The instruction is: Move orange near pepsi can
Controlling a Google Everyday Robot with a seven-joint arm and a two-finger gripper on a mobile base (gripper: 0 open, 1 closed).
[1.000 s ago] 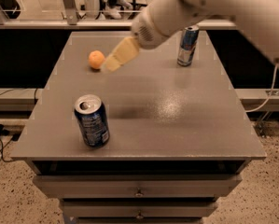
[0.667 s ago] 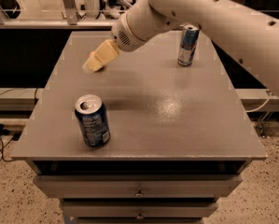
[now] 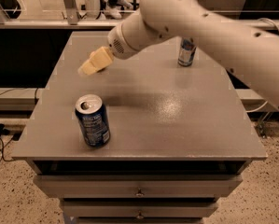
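The pepsi can [image 3: 92, 120] is dark blue with a silver top and stands upright near the front left of the grey table [image 3: 176, 115]. My gripper [image 3: 91, 64], cream-coloured at the end of the white arm [image 3: 176, 17], hangs over the back left of the table, well behind the pepsi can. The orange does not show; the spot where it lay is covered by the gripper.
A slimmer silver-blue-red can [image 3: 186, 52] stands upright at the back right of the table, partly behind the arm. The table has drawers [image 3: 139, 190] under its front edge. Floor and cables lie to the left.
The arm has swung left and forward, bringing the gripper over the place where the orange lay. The orange showed a second ago and is now hidden. Both cans have stayed put.
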